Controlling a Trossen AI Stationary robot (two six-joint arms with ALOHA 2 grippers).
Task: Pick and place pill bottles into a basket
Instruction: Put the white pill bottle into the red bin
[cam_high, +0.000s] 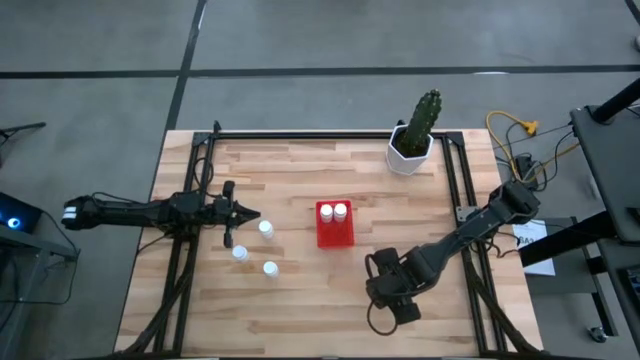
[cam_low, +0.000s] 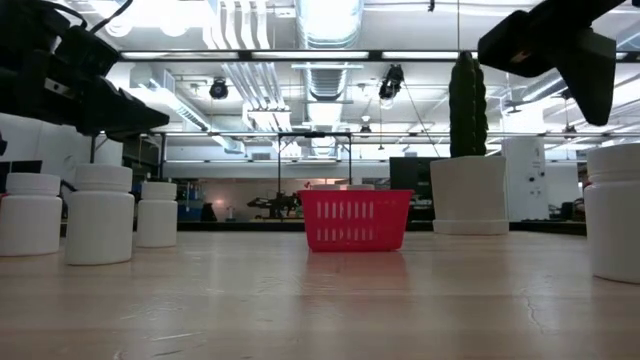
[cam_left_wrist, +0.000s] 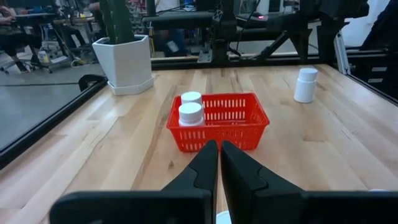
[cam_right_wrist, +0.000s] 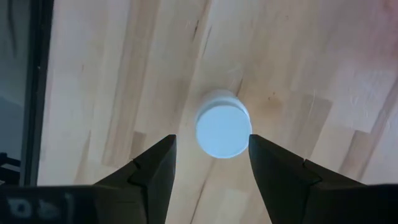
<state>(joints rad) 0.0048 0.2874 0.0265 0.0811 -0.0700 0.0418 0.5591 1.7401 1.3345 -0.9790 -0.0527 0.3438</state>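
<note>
bottles: six small white pill bottles; two stood in the red basket (cam_high: 335, 225) at centre frame in the high view, three loose ones (cam_high: 265, 229) grouped left of centre on the table (cam_high: 300, 300)
sixth bottle: hidden under the right arm in the high view; the right wrist view showed its cap (cam_right_wrist: 223, 131) straight below, standing upright on bare wood
handling: we judged them light, rigid plastic, smooth-sided, easy to tip or squirt out of a pinch; best taken across the body just under the cap, square from above
right gripper (cam_right_wrist: 211, 155): lower right of centre in the high view, fingers part open, one each side of the bottle, not touching it, nothing held
left gripper (cam_left_wrist: 219, 163): left of centre in the high view, fingers pressed together, empty, aimed at the basket
view differences: the left wrist view showed both caps (cam_left_wrist: 191, 112) inside the basket's left end; the low view showed bottle heights and the cactus pot (cam_low: 468, 195) behind, but not the basket's contents
</note>
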